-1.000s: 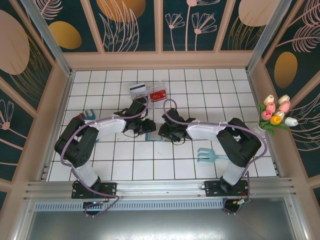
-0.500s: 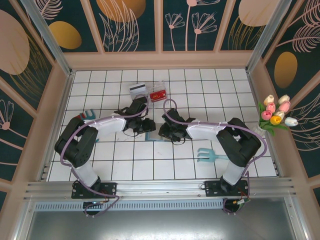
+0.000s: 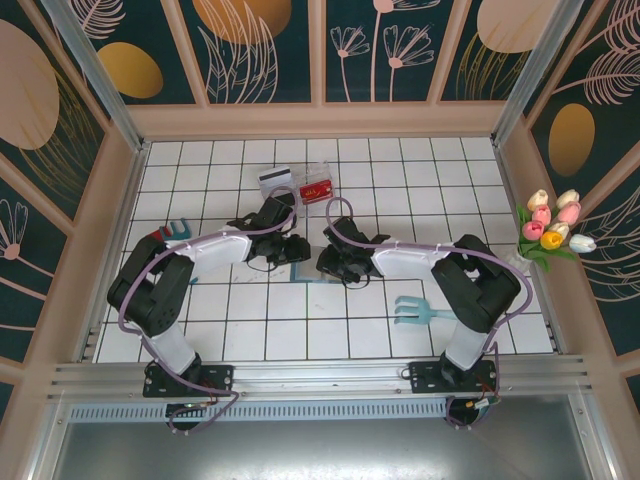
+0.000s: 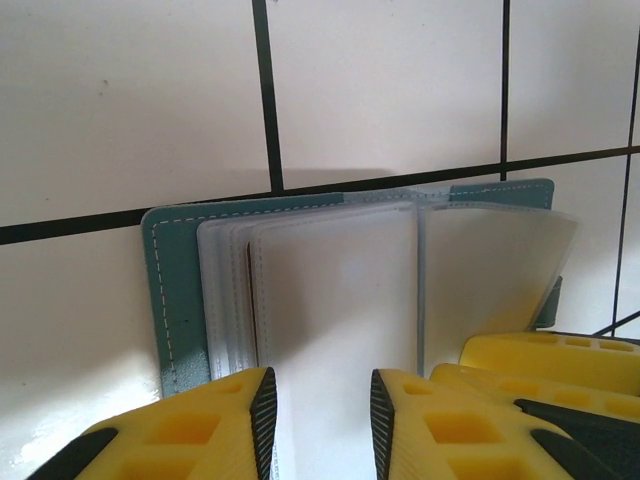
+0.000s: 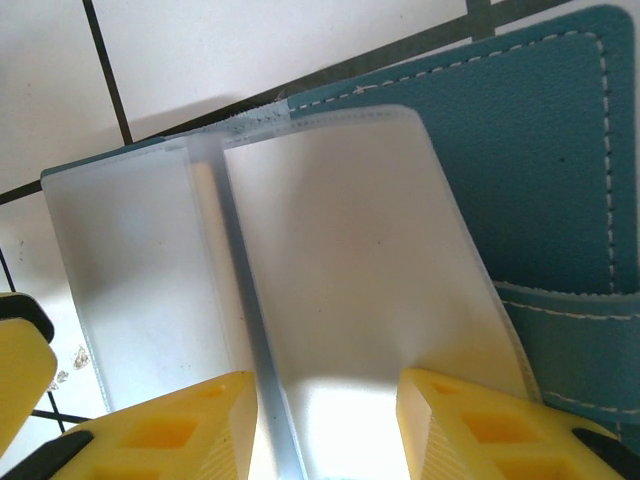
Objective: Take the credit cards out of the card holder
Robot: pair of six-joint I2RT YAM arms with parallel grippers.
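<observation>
Left gripper [image 4: 320, 400] has narrowed slightly, half-open over the clear sleeves [image 4: 340, 290] of the card holder [image 4: 160, 280] mid-table, gripping nothing; right gripper [image 5: 325, 420] likewise, on its 3 o'clock side; closing on plastic alone could drag the holder along.

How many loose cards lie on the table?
2. A white-grey card with a black stripe lies far centre, with a red card just right of it. More may be hidden inside the teal card holder.
</observation>
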